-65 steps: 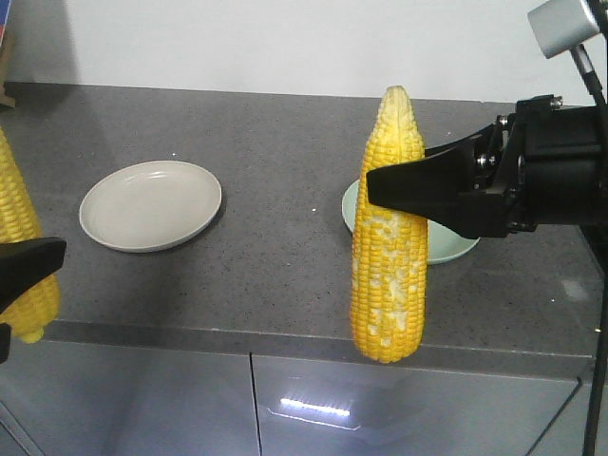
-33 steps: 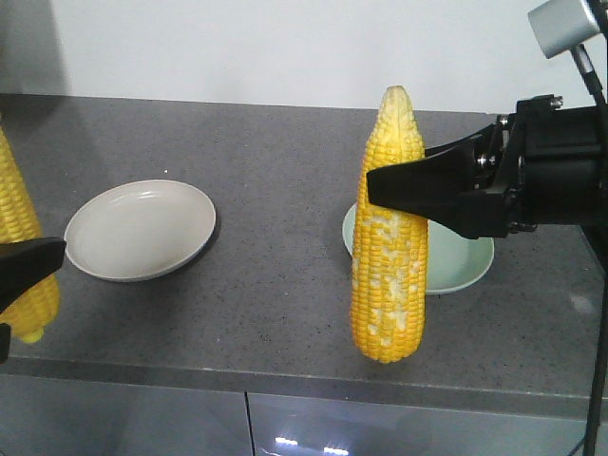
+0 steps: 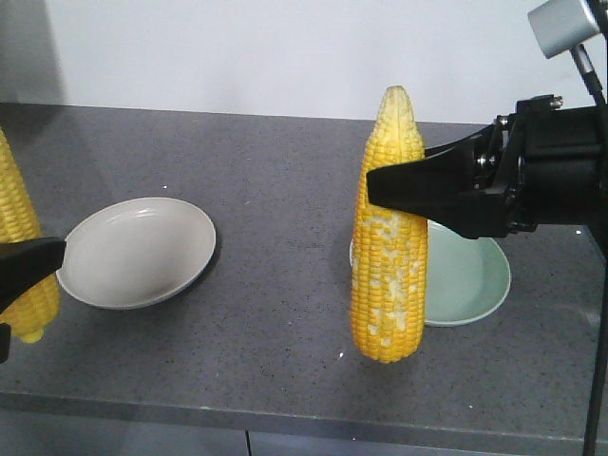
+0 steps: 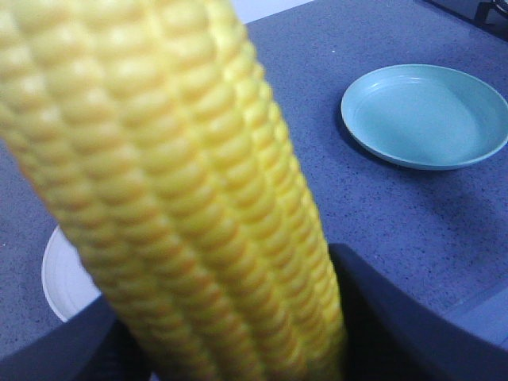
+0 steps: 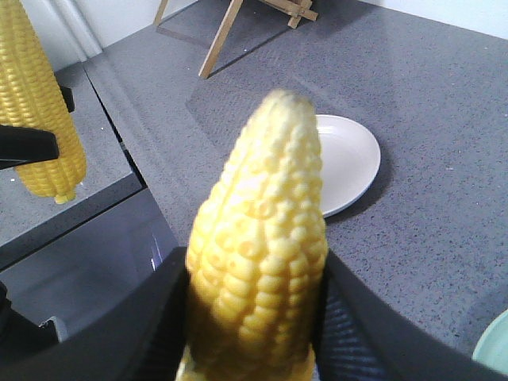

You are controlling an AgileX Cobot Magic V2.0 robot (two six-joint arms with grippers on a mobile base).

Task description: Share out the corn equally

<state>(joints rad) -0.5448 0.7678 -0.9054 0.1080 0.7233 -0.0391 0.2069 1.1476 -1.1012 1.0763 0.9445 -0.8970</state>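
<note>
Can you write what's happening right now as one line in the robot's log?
left jaws: shut on plain corn | right jaws: shut on patchy corn | white plate: empty | green plate: empty

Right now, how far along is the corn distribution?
Done: nothing, the round white plate and the round pale green plate are both empty. In hand: the left tool grips one plain yellow cob, the right tool an upright yellow cob with whitish patches. Left: setting cobs onto plates; no other cobs are in view.

Upright patchy cob in right gripper; plain cob in left gripper.
</note>
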